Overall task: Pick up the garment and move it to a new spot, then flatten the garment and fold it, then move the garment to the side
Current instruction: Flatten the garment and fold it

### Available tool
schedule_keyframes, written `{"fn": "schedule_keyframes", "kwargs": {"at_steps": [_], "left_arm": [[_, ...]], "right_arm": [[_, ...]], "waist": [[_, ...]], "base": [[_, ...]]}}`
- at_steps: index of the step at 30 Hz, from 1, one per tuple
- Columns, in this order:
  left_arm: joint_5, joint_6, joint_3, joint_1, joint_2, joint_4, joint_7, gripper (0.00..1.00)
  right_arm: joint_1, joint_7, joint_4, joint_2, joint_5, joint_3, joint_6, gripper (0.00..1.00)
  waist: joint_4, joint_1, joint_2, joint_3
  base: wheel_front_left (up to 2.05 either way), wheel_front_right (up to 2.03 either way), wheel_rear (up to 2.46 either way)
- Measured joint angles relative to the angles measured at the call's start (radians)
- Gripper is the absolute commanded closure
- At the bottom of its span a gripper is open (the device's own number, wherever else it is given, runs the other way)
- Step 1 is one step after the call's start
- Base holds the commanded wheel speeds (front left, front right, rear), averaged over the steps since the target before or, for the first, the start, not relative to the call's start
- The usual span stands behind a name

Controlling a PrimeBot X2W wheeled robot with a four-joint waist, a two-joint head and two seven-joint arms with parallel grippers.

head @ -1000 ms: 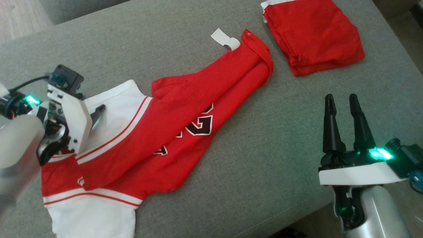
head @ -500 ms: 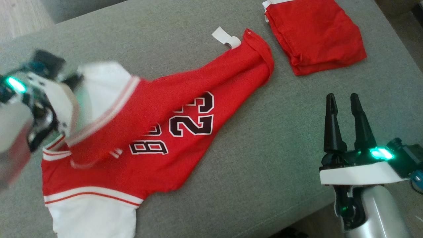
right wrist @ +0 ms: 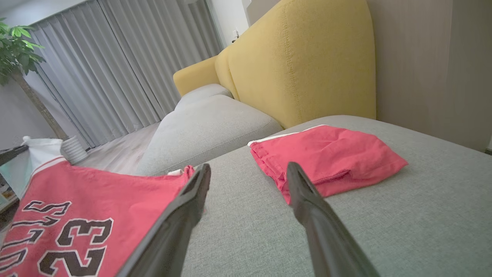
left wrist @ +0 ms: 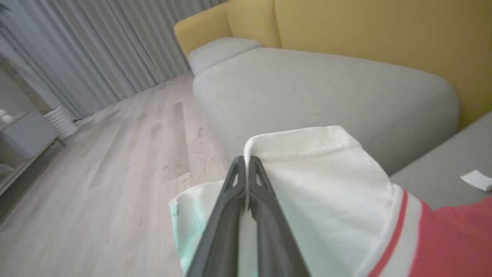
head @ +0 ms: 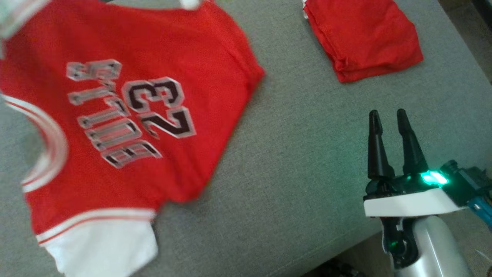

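The grey sofa seat (head: 300, 173) lies below the right gripper (head: 387, 112). The red jersey (head: 127, 115) with the number 23 is spread out and blurred, well to the left of this gripper. A folded red cloth (head: 365, 38) lies on the seat ahead of its fingertips, apart from them. The right gripper is wide and holds nothing. The left gripper (left wrist: 246, 158) is closed tight, pinching the jersey's white sleeve (left wrist: 319, 181).

A folded red cloth (head: 365, 38) lies on the grey fabric sofa seat (head: 307, 154), before a mustard-yellow upholstered backrest (right wrist: 307, 57); grey pleated curtains (right wrist: 115, 57) hang beyond.
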Motion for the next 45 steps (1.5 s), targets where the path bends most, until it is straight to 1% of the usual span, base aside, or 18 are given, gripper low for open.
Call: {"fn": "schedule_keyframes", "kwargs": {"at_steps": [1, 2, 6, 8, 9, 10, 13, 15, 21, 22, 25, 27, 29, 33, 38, 43, 45], "left_arm": [[0.004, 0.013, 0.008, -0.019, 0.005, 0.017, -0.006, 1.00], [0.016, 0.040, 0.017, -0.056, 0.023, 0.051, -0.019, 1.00], [0.035, 0.107, 0.035, -0.124, 0.066, 0.117, -0.063, 1.00], [0.044, 0.111, 0.035, -0.142, 0.079, 0.145, -0.062, 1.00], [0.044, 0.108, 0.033, -0.141, 0.079, 0.159, -0.047, 0.89], [0.049, 0.106, 0.025, -0.139, 0.078, 0.171, -0.040, 0.00], [0.058, 0.103, 0.018, -0.132, 0.071, 0.187, -0.045, 0.00], [0.058, 0.101, 0.018, -0.127, 0.055, 0.190, -0.066, 0.00], [0.030, 0.069, 0.024, -0.096, -0.027, 0.184, -0.148, 0.00], [0.030, 0.069, 0.024, -0.096, -0.027, 0.184, -0.148, 0.00], [0.011, 0.053, 0.031, -0.060, -0.065, 0.172, -0.187, 0.00], [0.001, 0.040, 0.039, -0.039, -0.092, 0.149, -0.207, 0.00], [-0.007, 0.040, 0.051, -0.013, -0.121, 0.117, -0.220, 0.00], [-0.014, 0.035, 0.078, 0.065, -0.169, 0.009, -0.227, 0.00], [0.007, 0.106, 0.179, 0.243, -0.202, -0.234, -0.232, 0.00], [0.040, 0.170, 0.250, 0.522, -0.226, -0.445, -0.232, 0.00], [0.058, 0.202, 0.278, 0.640, -0.235, -0.519, -0.232, 0.00]], "right_arm": [[-0.001, 0.000, 0.000, 0.000, 0.000, 0.005, 0.000, 0.00], [-0.005, 0.000, 0.001, 0.000, 0.000, 0.014, 0.000, 0.00], [-0.010, 0.000, 0.001, 0.000, 0.007, 0.025, 0.000, 0.00], [-0.010, 0.000, 0.001, 0.000, 0.008, 0.027, 0.000, 0.00], [-0.010, 0.000, 0.001, 0.000, 0.008, 0.029, 0.000, 0.00], [-0.010, 0.000, 0.001, 0.000, 0.007, 0.032, 0.000, 0.00], [-0.011, 0.000, 0.001, 0.000, 0.007, 0.037, 0.000, 0.00], [-0.014, 0.000, 0.001, 0.000, 0.007, 0.039, 0.000, 0.00], [-0.041, 0.000, 0.005, 0.000, -0.007, 0.033, 0.000, 0.00], [-0.041, 0.000, 0.005, 0.000, -0.007, 0.033, 0.000, 0.00], [-0.042, 0.000, 0.006, 0.000, -0.017, 0.022, 0.000, 0.00], [-0.041, 0.000, 0.009, 0.000, -0.030, 0.011, 0.000, 0.00], [-0.040, 0.000, 0.011, 0.000, -0.042, 0.001, 0.000, 0.00], [-0.034, 0.000, 0.012, 0.000, -0.067, -0.038, 0.000, 0.00], [-0.020, 0.000, 0.028, 0.000, -0.092, -0.080, 0.000, 0.00], [0.018, 0.000, 0.046, 0.000, -0.113, -0.095, 0.000, 0.00], [0.033, 0.000, 0.053, 0.000, -0.117, -0.096, 0.000, 0.00]], "waist": [[-0.002, 0.0000, 0.0000, 0.005], [-0.006, 0.0000, 0.0000, 0.014], [-0.010, 0.0001, 0.0000, 0.035], [-0.008, 0.0000, 0.0000, 0.043], [-0.005, 0.0000, 0.0000, 0.046], [-0.001, 0.0000, 0.0000, 0.048], [0.013, 0.0000, 0.0000, 0.058], [0.026, 0.0000, 0.0000, 0.063], [0.069, 0.0001, 0.0000, 0.055], [0.069, 0.0001, 0.0000, 0.055], [0.093, -0.0001, 0.0000, 0.034], [0.113, -0.0001, 0.0000, 0.016], [0.135, -0.0001, 0.0000, -0.003], [0.192, -0.0002, 0.0000, -0.043], [0.280, -0.0002, 0.0000, -0.092], [0.366, -0.0002, 0.0000, -0.145], [0.394, -0.0003, 0.0000, -0.168]], "base": [[0.00, 0.00, 0.00], [0.00, 0.00, 0.00], [0.00, 0.00, 0.00], [0.00, 0.00, 0.00], [0.00, 0.00, 0.00], [0.00, 0.00, 0.00], [0.00, 0.00, 0.00], [0.00, 0.00, 0.00], [0.00, 0.00, 0.00], [0.00, 0.00, 0.00], [0.00, 0.00, 0.00], [0.00, 0.00, 0.00], [0.00, 0.00, 0.00], [0.00, 0.00, 0.00], [0.00, 0.00, 0.00], [0.00, 0.00, 0.00], [0.00, 0.00, 0.00]]}}
